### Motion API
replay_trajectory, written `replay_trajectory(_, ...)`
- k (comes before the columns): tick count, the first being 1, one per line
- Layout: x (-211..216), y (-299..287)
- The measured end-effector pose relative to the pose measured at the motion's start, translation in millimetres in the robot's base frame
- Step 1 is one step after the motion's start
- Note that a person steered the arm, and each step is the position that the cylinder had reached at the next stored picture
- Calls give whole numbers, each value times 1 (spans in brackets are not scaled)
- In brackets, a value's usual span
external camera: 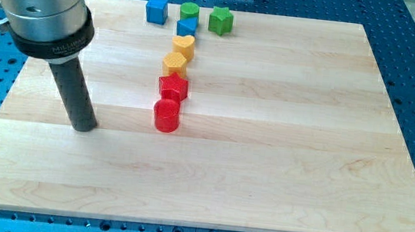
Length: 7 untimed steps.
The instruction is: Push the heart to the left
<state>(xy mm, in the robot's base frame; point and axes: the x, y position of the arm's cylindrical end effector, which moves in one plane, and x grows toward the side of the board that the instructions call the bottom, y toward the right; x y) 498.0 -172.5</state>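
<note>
We are looking from the near edge of the wooden board point(277, 185) to the far edge. Our arm is coming down near the board's left edge, and its big silver top is cut off by the view's top. Our dark rod is standing straight, and my tip point(83, 128) is sitting on the wood, well apart from every block, off to their left. There is no gripper here, only the rod, so nothing is opening or pinching.

Next, near the top edge, a blue cube point(156, 9) is sitting alone. To its right a line of blocks is running down toward the middle: a green round block point(190, 11), a blue block point(187, 27) whose shape is hard to make out, a yellow heart point(183, 45), a yellow block point(174, 63), a red star point(173, 88) and a red round block point(166, 116). They are touching or almost touching. A green star point(221, 20) is sitting just right of the green round block.
</note>
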Motion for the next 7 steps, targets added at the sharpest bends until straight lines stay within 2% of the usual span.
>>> replay_trajectory(2,-1,-2)
replay_trajectory(3,32,60)
replay_trajectory(4,32,179)
replay_trajectory(5,-44,253)
replay_trajectory(6,-125,260)
replay_trajectory(7,-167,231)
